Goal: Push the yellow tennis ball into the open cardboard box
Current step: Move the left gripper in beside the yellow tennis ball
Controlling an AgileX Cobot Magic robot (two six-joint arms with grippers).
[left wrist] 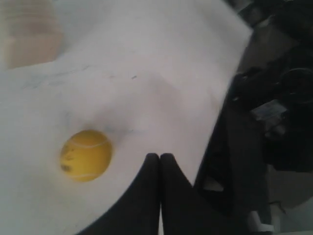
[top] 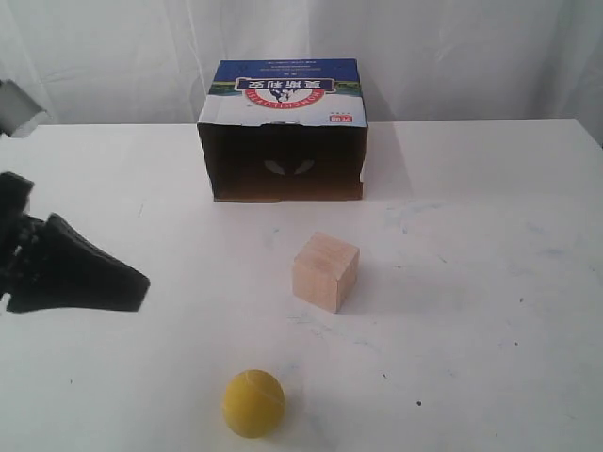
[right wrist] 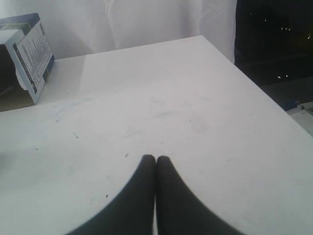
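Note:
The yellow tennis ball (top: 252, 403) lies near the front edge of the white table (top: 490, 282); it also shows in the left wrist view as the ball (left wrist: 85, 155), apart from the fingertips. The open cardboard box (top: 283, 132) lies on its side at the back, its dark opening facing forward; one printed side of the box (right wrist: 29, 56) shows in the right wrist view. My left gripper (top: 141, 282) is shut and empty at the left, well apart from the ball; in its own view the left gripper (left wrist: 160, 157) has its fingers pressed together. My right gripper (right wrist: 156, 159) is shut and empty over bare table.
A pale wooden cube (top: 325, 271) stands between the ball and the box, a blurred part of the cube (left wrist: 29, 39) showing in the left wrist view. White curtain hangs behind the table. Dark equipment (left wrist: 279, 98) lies beyond the table's edge.

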